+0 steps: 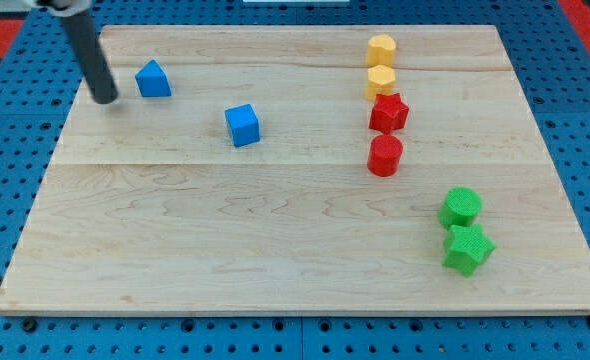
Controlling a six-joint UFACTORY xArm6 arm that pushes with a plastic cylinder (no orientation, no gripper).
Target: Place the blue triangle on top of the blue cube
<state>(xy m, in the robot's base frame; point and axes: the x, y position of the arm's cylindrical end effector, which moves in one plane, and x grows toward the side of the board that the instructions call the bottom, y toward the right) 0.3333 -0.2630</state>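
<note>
I count two blue, two yellow, two red and two green blocks on the wooden surface (275, 250). My tip (105, 99) rests just left of the blue triangle (153, 79), holding nothing; the blue cube (242, 125) sits lower right, apart.

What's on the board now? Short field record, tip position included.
tip: my tip, near the board's top-left, just left of the blue triangle, apart from it
blue triangle, top-left
blue cube, right of and below the triangle, not touching
yellow blocks, stacked in a column, top right
red star
red cylinder
green blocks, lower right
</note>
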